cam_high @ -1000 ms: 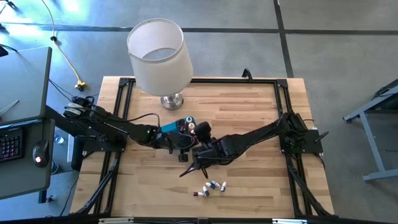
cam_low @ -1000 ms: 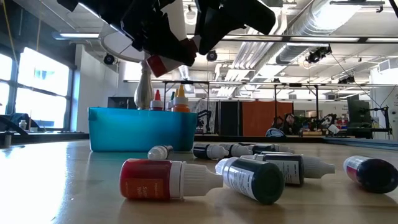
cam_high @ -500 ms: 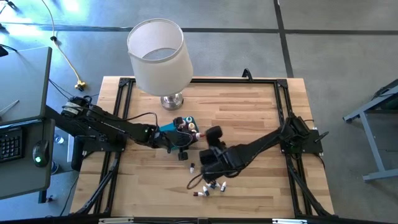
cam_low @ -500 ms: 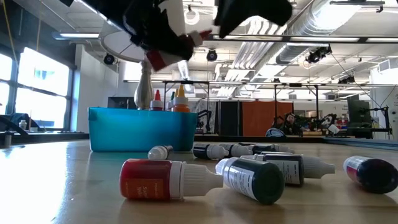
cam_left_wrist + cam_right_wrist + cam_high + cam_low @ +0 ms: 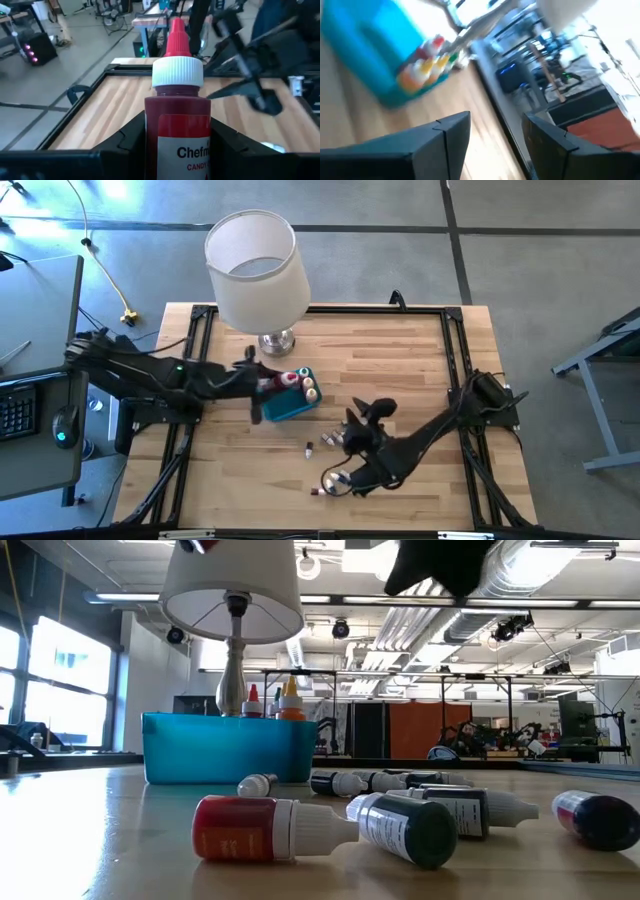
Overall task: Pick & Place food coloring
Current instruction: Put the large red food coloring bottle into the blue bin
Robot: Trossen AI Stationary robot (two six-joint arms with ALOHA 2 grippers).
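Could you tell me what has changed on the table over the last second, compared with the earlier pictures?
The left hand, still shut on a red bottle, rose and drew back a little over the blue tray toward the table's left side. The right hand, open and empty, swung away from the tray to above the loose bottles at the front. Tray, lamp and loose bottles stayed put.

red bottle (image 5: 177, 125) upright, loose ones lying flat

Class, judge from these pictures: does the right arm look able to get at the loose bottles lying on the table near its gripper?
Probably yes. The right gripper hangs open and empty beside the loose bottles, with nothing between them. The left gripper, holding a red bottle, is off by the blue tray.
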